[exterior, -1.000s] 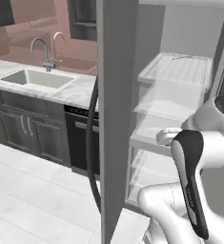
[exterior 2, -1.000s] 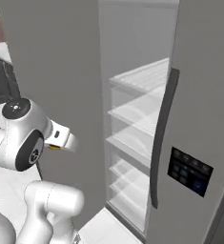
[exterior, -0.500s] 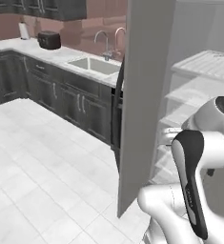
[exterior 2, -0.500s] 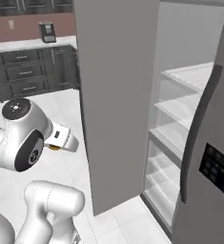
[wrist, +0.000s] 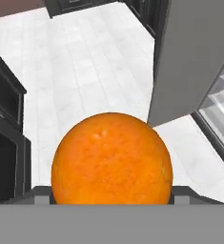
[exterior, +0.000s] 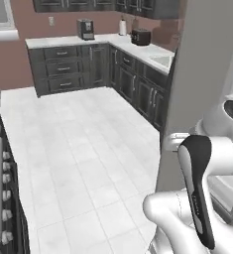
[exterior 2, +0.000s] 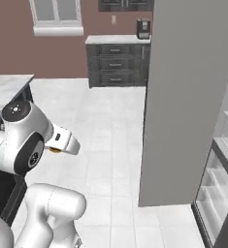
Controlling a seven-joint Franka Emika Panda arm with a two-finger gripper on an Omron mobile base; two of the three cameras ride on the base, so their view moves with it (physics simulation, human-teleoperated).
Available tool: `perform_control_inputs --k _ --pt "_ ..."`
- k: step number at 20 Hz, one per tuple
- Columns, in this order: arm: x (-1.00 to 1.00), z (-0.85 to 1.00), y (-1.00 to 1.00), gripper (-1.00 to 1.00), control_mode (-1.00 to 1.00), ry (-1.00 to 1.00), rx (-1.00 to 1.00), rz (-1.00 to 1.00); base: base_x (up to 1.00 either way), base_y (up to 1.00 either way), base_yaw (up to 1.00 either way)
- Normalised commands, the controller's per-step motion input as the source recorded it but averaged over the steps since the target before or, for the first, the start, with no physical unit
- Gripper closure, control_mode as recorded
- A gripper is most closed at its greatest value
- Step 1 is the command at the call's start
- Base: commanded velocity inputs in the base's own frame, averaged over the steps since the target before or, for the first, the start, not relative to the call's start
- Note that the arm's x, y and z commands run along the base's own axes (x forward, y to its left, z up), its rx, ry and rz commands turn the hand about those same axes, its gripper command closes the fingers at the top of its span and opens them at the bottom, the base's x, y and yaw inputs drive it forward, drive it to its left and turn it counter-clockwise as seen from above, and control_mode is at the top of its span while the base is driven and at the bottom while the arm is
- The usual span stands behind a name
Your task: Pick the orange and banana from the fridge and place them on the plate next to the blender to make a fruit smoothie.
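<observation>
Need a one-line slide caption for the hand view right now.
Orange held in the gripper, with white floor tiles and the open fridge door beyond.

The orange [wrist: 112,159] is bright orange with a fine dimpled speckle, paler at its top. The fridge [exterior 2: 188,97] door is flat matte grey; its shelves at three o'clock are translucent white. The floor [exterior: 83,149] is white tile with thin grey grout lines. The cabinets [exterior: 68,69] at twelve o'clock are dark charcoal under a pale countertop [exterior 2: 118,38]. The wall [exterior 2: 62,53] is reddish brown, its window [exterior 2: 57,14] frame white.
</observation>
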Motion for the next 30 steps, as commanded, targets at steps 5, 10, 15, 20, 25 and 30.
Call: perform_control_inputs --k 5,10,15,20,25,30 --pt "0.0 0.0 0.0 1.0 1.0 0.0 0.0 0.0 -0.5 0.05 0.78" --pt "0.0 0.0 0.0 1.0 1.0 0.0 0.0 0.0 -0.12 0.2 0.82" --pt "0.0 0.0 0.0 1.0 1.0 0.0 0.0 0.0 0.0 0.09 0.81" --pt "0.0 0.0 0.0 1.0 1.0 0.0 0.0 0.0 0.0 0.08 0.82" --pt "0.0 0.0 0.0 1.0 1.0 0.0 0.0 0.0 0.07 0.06 0.76" --pt "0.0 0.0 0.0 1.0 1.0 0.0 0.0 0.0 0.64 -0.09 0.63"
